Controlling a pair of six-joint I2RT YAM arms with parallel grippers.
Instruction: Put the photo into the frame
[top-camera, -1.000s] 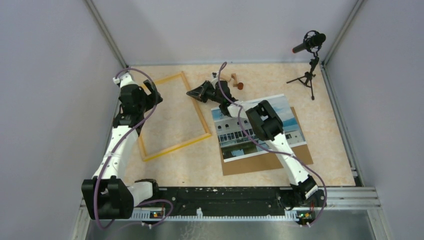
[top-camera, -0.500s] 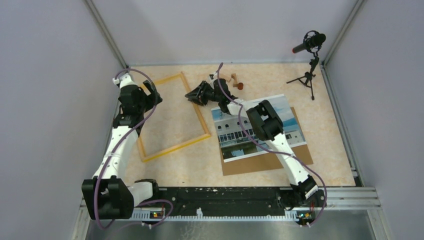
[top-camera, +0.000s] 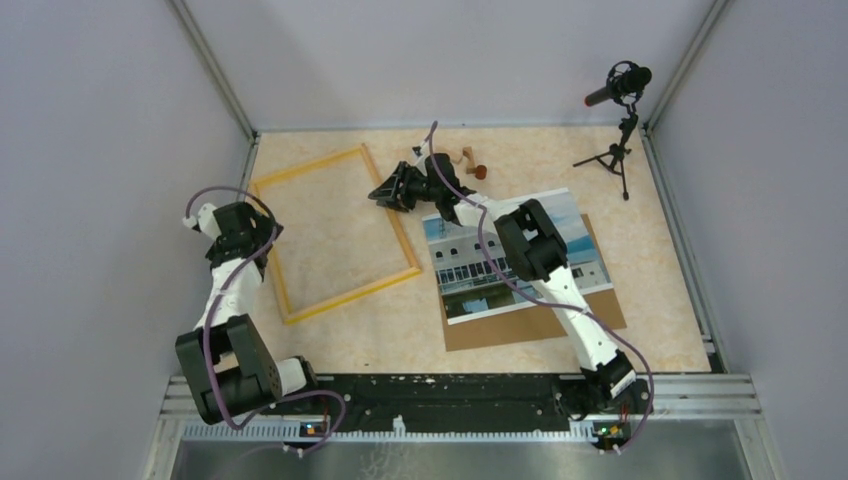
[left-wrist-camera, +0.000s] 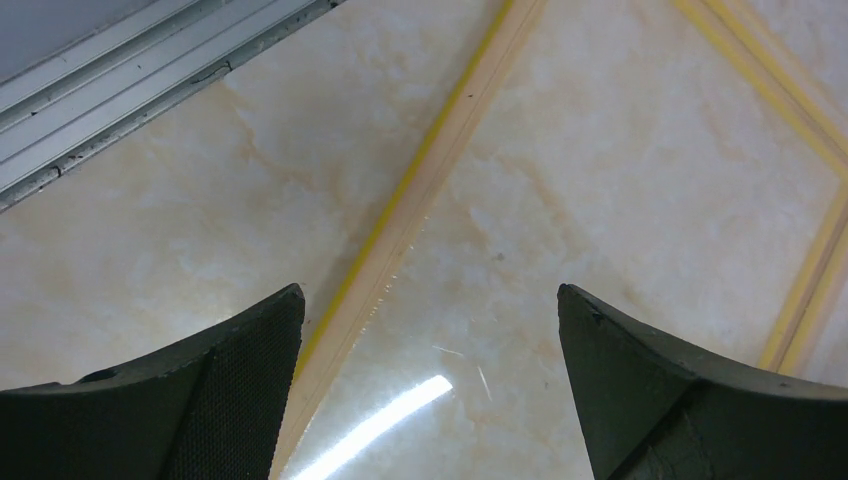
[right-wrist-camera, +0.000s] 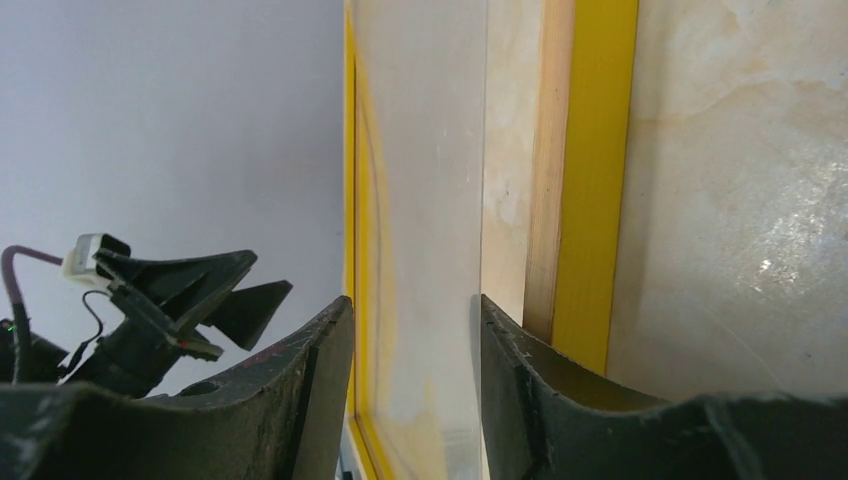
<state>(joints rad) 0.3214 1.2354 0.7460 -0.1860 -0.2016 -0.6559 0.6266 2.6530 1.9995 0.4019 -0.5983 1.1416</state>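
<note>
The yellow frame (top-camera: 335, 232) lies flat at the left of the table, with a shiny pane inside it. The photo (top-camera: 515, 255) of a white building lies on a brown backing board (top-camera: 560, 325) at the right, partly under the right arm. My left gripper (top-camera: 258, 228) is open over the frame's left rail (left-wrist-camera: 430, 170), its tips (left-wrist-camera: 430, 300) apart and empty. My right gripper (top-camera: 387, 190) is low at the far end of the frame's right rail (right-wrist-camera: 595, 180). Its jaws (right-wrist-camera: 415, 300) are apart, with the pane (right-wrist-camera: 420, 200) and a yellow frame rail showing between them.
Small wooden pieces (top-camera: 470, 160) lie at the back behind the right gripper. A microphone on a tripod (top-camera: 620, 100) stands at the back right corner. Metal rails (left-wrist-camera: 120, 80) and grey walls bound the table.
My left arm has pulled back from the frame's far left corner to its left rail, nearer me. My right gripper has edged a little nearer me along the right rail.
</note>
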